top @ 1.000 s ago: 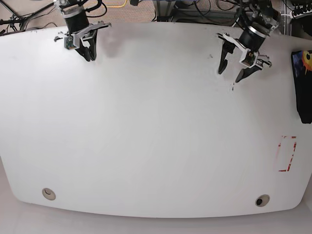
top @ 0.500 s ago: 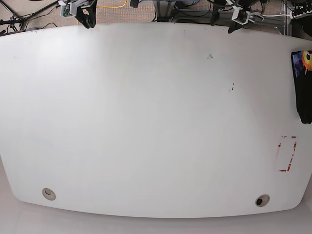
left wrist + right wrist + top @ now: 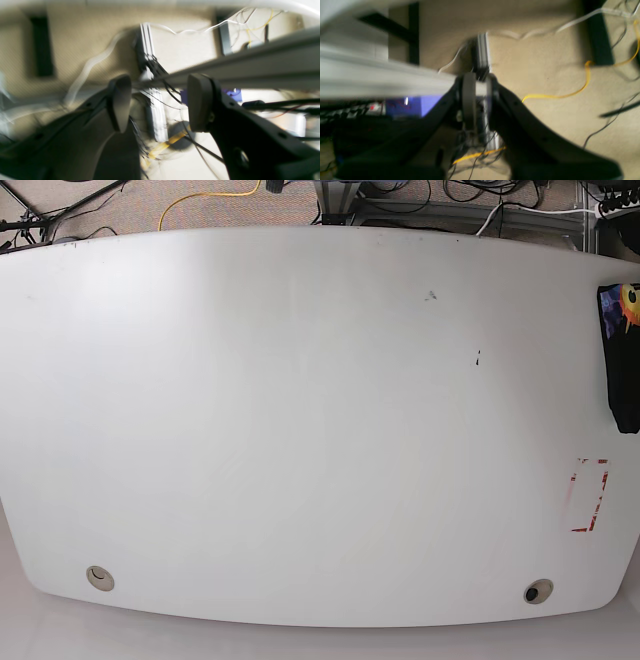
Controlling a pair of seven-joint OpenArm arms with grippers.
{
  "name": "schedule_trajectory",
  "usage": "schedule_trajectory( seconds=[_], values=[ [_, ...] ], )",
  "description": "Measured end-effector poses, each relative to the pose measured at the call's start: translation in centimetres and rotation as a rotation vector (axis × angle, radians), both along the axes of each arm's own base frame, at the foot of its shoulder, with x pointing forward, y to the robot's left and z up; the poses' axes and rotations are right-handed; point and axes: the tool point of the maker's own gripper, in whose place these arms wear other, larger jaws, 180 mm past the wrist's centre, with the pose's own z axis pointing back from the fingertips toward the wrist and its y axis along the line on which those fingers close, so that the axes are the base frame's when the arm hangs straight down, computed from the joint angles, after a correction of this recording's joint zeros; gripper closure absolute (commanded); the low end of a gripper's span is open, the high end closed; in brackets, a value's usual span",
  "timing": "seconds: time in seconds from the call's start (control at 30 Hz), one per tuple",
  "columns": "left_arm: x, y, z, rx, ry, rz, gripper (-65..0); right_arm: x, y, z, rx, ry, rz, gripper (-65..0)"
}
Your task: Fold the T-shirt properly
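Both wrist views are smeared by blur, so the cables, metal rail and beige floor beyond each tool are hard to make out, and neither arm appears in the base view. The T-shirt [image 3: 624,355] is cut off by the right edge of the base view: only a narrow black strip shows, with a corner of the orange-yellow print on a blue-purple patch at its top; how it is folded, and the rest of the print, cannot be told. It lies on the white tabletop [image 3: 300,430] at that far edge, outside both wrist views, so its place relative to either tool cannot be told from them. The left tool [image 3: 160,102] has its two dark fingers set wide apart with nothing between them but blurred wiring behind. The right tool [image 3: 478,96] shows its fingers drawn narrow, almost together, with nothing gripped; a yellow cable [image 3: 585,82] lies on the floor off to one side beyond its tips. Counted: one T-shirt, two tools, two round holes in the tabletop near its front edge [image 3: 99,578] [image 3: 538,591], one red-outlined rectangle mark [image 3: 590,495] just beside the shirt strip, and two small dark specks.
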Motion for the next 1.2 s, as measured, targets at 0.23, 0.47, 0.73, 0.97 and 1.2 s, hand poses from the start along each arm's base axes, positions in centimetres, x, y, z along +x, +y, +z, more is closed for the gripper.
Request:
schedule_trajectory(
  seconds=[0.23,0.47,0.73,0.97,1.2],
  values=[
    [-2.1,1.0,-6.0,-0.022,0.141,0.02,-32.5,-2.1,0.2,-5.1,-0.004,0.118,0.015,-7.3],
    [-1.7,2.3,-9.6,-0.045,0.178,0.09,-32.5,-2.6,0.5,-9.6,-0.017,0.205,0.043,-7.3],
    [-2.4,2.2,-14.0,-0.021,0.295,0.036,-32.5,-2.8,0.6,-12.9,-0.003,0.291,0.02,-7.8],
    [-2.5,1.3,-17.7,-0.028,0.409,0.044,-32.5,-1.5,0.4,-14.8,0.004,0.324,0.001,-7.9],
    [-2.9,1.3,-19.3,-0.033,0.507,0.051,-32.5,-1.3,0.4,-16.3,0.013,0.375,-0.015,-7.9]
  ],
)
